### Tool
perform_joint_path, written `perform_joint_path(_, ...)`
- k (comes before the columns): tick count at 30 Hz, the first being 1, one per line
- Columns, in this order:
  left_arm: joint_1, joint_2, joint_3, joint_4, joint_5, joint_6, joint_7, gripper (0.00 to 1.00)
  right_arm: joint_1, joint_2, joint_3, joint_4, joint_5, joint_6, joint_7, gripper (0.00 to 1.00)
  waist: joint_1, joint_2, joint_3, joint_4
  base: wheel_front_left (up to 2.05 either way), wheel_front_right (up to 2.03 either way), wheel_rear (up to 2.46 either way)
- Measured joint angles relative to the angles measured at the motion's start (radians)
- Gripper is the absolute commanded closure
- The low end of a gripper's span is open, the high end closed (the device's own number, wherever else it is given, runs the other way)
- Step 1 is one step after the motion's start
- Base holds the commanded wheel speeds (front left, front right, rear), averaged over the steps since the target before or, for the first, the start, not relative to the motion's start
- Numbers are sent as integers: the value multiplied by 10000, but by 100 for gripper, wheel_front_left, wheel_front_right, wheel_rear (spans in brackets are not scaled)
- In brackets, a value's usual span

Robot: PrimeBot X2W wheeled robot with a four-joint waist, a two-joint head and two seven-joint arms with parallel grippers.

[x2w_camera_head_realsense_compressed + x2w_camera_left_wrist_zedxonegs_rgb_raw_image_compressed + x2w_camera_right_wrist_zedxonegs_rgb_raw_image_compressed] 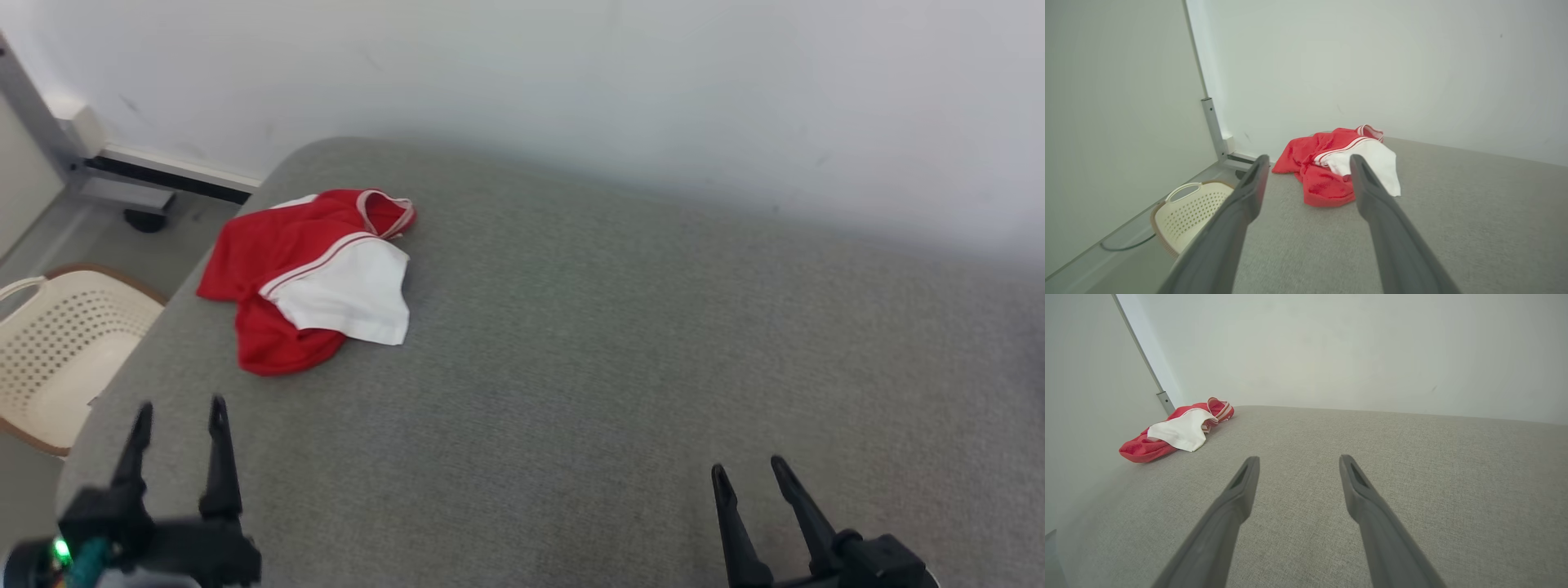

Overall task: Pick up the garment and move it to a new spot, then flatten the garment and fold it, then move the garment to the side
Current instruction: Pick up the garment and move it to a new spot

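Note:
A crumpled red and white garment lies near the far left corner of the grey padded surface. The left wrist view has the garment just beyond my fingers, and in the right wrist view the garment sits far off to the left. My left gripper hovers open at the near left, short of the garment, with nothing between its fingers. Open and empty too, my right gripper hangs over the near right of the surface, far from the garment.
A cream perforated laundry basket stands on the floor left of the surface, also seen as the basket in the left wrist view. A white wall runs behind. A grey metal frame leg stands in the left corner.

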Motion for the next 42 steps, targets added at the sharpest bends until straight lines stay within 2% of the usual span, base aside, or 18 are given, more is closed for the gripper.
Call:
perform_joint_path(7, -2240, 731, 326, 1379, -629, -105, 0, 0, -725, 2, -52, -153, -157, 0, 0, 0, 0, 0, 588, -770, 0, 0, 0)
perform_joint_path(12, -3608, 1457, 334, 2376, -897, -115, 0, 0, -1169, 0, -134, -343, -167, 0, 0, 0, 1, 1, 1171, -1357, 0, 0, 0)
perform_joint_path(16, -4642, 2226, 86, 3338, -951, -173, 0, 0, -1430, -4, -207, -451, -167, 0, 0, 0, 2, 2, 1671, -1826, 0, 0, 0)
perform_joint_path(26, -6409, 3392, -443, 5568, -1254, -182, 313, 0, -2011, -4, -234, -646, -138, 0, 0, 0, 2, 3, 2858, -2888, 0, 0, 0)
perform_joint_path(33, -7020, 3613, -550, 7246, -2061, -182, 1005, 0, -2208, -4, -240, -679, -153, 0, 0, 0, 1, 2, 3493, -3412, 0, 0, 0)
perform_joint_path(36, -7242, 3590, -669, 8027, -2579, -182, 1613, 0, -2206, -4, -244, -658, -247, 0, 0, 0, 1, 1, 3668, -3563, 0, 0, 0)
perform_joint_path(42, -7712, 3561, -788, 9317, -3116, -186, 3697, 0, -2193, -2, -247, -625, -468, 0, 0, 0, -2, 0, 3589, -3469, 0, 0, 0)
